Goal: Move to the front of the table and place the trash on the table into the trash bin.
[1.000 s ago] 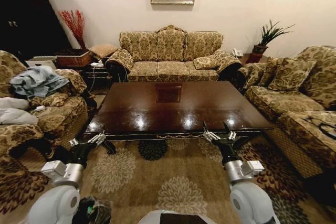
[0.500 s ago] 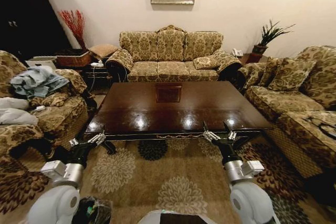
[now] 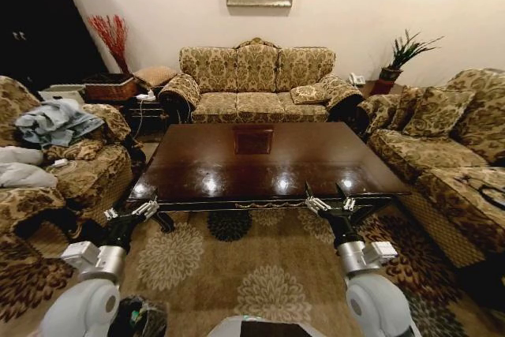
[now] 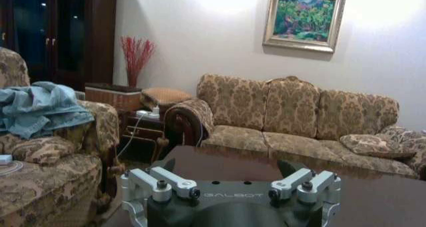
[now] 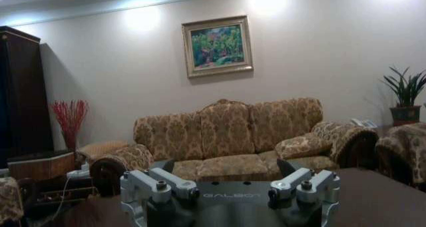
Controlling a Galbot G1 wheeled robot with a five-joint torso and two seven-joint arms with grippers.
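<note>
Table (image 3: 260,155) edge fronts both forward-held arms, left tool (image 3: 131,212) and right tool (image 3: 329,204) spread wide.

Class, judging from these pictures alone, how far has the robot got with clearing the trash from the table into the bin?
Done: the robot faces the table, whose glossy top shows no trash. The trash bin sits low by the left arm with something inside, though what it is cannot be told. In hand: nothing; the left gripper and right gripper hang open at the near edge. Left: apparently nothing to pick.
</note>
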